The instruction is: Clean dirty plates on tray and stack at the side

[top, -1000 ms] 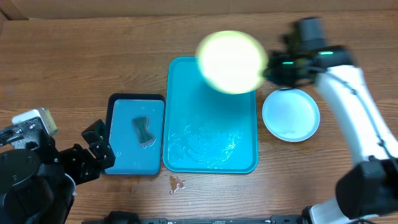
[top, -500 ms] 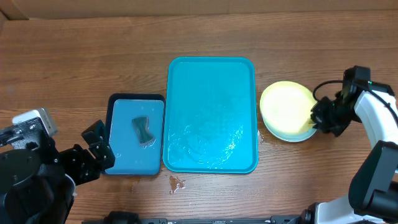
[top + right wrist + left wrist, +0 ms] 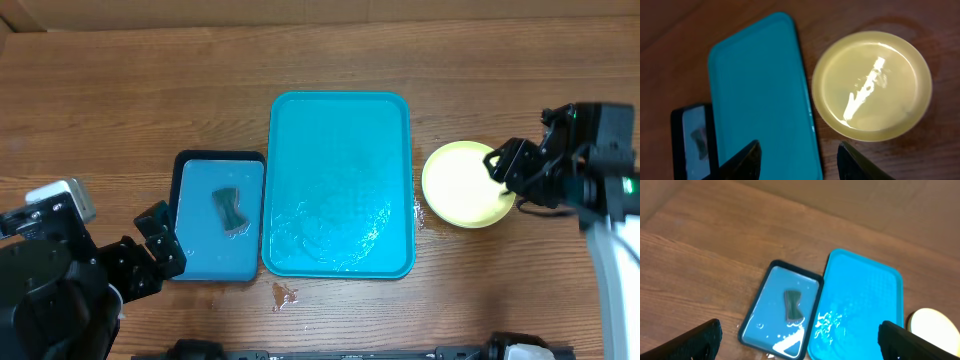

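The big turquoise tray point(image 3: 340, 140) lies in the middle of the wooden table point(image 3: 120, 100), long side running away from me, with nothing on it but a film of water that glints across its near half. Just off its right rim, on top of a white plate and not touching the tray, sits a yellow-green plate point(image 3: 462, 185), flat, right side up, shiny and with no smear that I can see. The right gripper point(image 3: 512, 178) hangs at the plate's right edge. From its own camera the two fingers point(image 3: 747, 161) stand well apart with nothing between them, so it is released and grasps nothing, and the plate shows whole and clear of them. To the left of the turquoise tray, just beside it, is the small black-rimmed blue tray point(image 3: 190, 265), wet too, with a dark sponge point(image 3: 230, 208) lying near its centre. The left gripper point(image 3: 165, 240) waits by that small tray's near left corner, off the tray. Its fingers point(image 3: 695, 341) are spread wide and hold nothing. A small puddle point(image 3: 285, 294) lies on the wood just in front of the two trays.
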Robot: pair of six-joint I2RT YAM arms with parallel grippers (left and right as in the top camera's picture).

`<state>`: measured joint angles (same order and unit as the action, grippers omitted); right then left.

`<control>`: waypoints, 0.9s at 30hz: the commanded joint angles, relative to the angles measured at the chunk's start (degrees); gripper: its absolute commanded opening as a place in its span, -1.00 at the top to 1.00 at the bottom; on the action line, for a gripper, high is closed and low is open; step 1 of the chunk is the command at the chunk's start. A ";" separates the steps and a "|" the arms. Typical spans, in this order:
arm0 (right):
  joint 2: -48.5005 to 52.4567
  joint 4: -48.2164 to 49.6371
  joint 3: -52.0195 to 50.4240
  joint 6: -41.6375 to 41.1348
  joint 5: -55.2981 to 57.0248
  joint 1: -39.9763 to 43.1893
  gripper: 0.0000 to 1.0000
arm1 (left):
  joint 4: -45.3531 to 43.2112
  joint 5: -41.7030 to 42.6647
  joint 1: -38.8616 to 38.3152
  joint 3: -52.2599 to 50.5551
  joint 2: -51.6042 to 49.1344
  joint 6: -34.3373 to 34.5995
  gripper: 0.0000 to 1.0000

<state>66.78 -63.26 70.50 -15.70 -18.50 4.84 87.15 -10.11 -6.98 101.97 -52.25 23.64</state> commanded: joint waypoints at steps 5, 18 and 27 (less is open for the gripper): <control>-5.97 0.33 0.83 4.92 -1.33 -11.21 -0.11 | -0.83 9.20 0.31 -11.93 -6.47 -5.01 -0.92; -4.98 0.37 0.81 4.87 -1.11 -15.76 -0.99 | -5.79 9.09 0.31 -19.02 -22.49 -5.01 -1.00; -4.98 0.37 0.81 4.87 -1.09 -15.76 -0.99 | -5.81 9.09 0.31 -19.02 -33.88 -5.01 -1.00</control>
<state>62.00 -63.05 70.50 -11.31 -19.51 -10.63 81.38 -1.85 -6.98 83.22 -83.68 20.29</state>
